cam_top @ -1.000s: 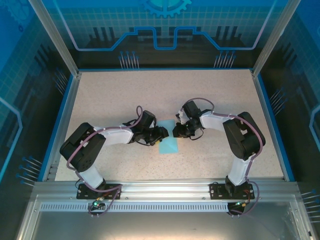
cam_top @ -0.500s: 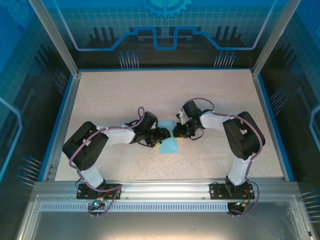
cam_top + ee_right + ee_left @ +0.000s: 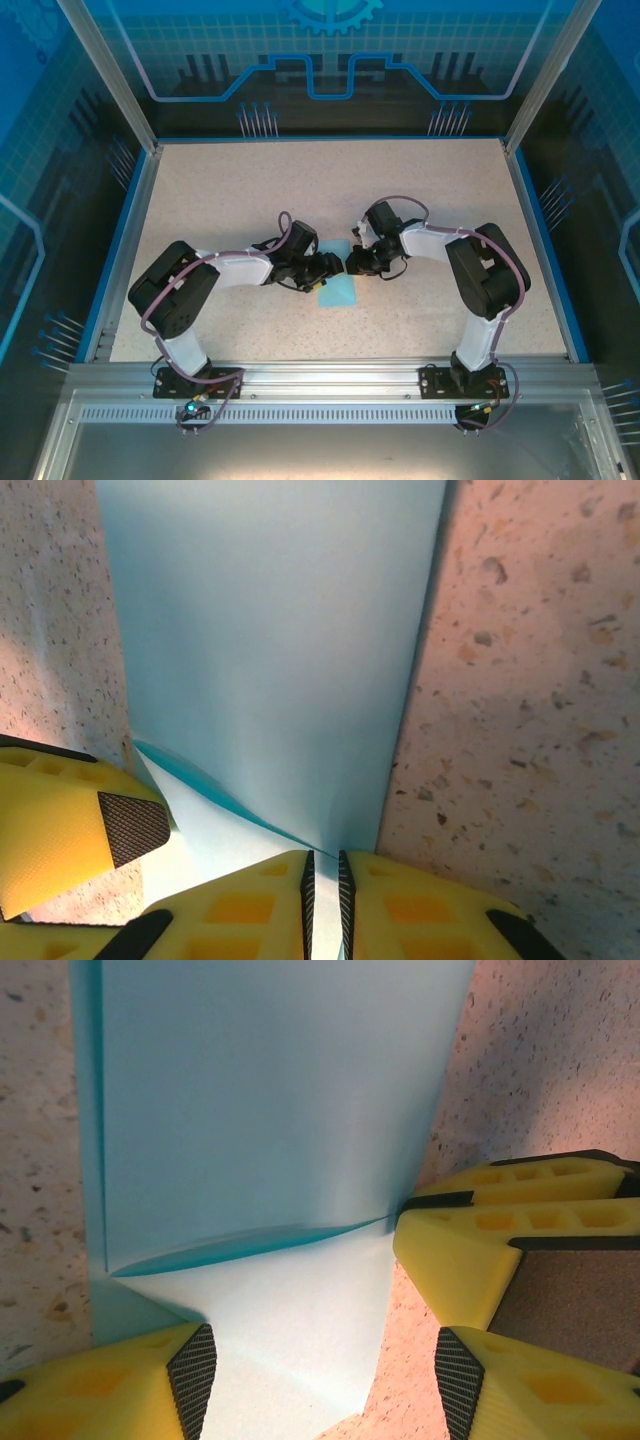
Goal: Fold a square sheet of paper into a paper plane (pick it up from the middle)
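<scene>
Paper: the square sheet of paper (image 3: 338,291) lies mid-table on the speckled table (image 3: 430,200), right between my two wrists.
Right gripper: I see the right gripper (image 3: 325,885) with its fingers pressed together on the very edge of the sheet, pinching only a thin lip of it.
Left gripper: the left gripper (image 3: 322,1365) hangs low with fingers spread. One pad (image 3: 192,1368) is over the paper and the other is off its edge, above bare table, just beside the right fingers.
Ridge: a shallow ridge (image 3: 250,1245) runs across the sheet from the right pinch, so the paper is lifted there and flat elsewhere.
Risk, slip: the right hold is so close to the edge that any pull could slide the sheet out or tear the lip.
Risk, pivot: nothing else pins the paper, so I judge a nudge from the left pad would swing it about that one pinch and the crease would land crooked.
Risk, crumple: closing the left fingers here could bunch the raised part into a stray wrinkle instead of a clean fold.
Risk, collision: the two sets of fingers are nearly touching, and a small drift could knock them together and jolt the grip loose.
</scene>
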Controlling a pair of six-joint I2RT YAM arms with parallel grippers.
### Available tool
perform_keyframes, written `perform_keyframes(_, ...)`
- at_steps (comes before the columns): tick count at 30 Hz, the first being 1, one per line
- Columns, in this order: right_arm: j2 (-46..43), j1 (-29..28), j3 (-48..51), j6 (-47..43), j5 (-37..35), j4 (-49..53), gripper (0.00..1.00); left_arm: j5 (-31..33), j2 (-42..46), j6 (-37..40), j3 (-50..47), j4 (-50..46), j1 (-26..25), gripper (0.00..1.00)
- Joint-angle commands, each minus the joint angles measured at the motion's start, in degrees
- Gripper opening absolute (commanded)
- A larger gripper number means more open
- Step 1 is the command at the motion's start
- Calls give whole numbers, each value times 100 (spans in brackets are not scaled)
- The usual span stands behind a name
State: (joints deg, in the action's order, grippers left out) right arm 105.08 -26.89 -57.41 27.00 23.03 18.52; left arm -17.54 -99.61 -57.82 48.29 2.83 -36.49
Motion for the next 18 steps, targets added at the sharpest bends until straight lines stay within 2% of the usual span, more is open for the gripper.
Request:
perform_keyframes(1, -273, 103, 97, 44, 193, -144, 17, 152, 39, -92, 28, -83, -41, 64)
perform_keyframes(7, -862, 105, 165, -60, 569, -291, 17, 198, 181, -228, -158, -28, -42, 64)
perform_keyframes(14, -730, -26, 125, -175, 601, -91, 17, 154, 79, -256, -136, 33, -48, 62)
perform_keyframes(18, -601, -74, 144, -196, 532, -13, 17, 152, 78, -247, -122, 33, -43, 56)
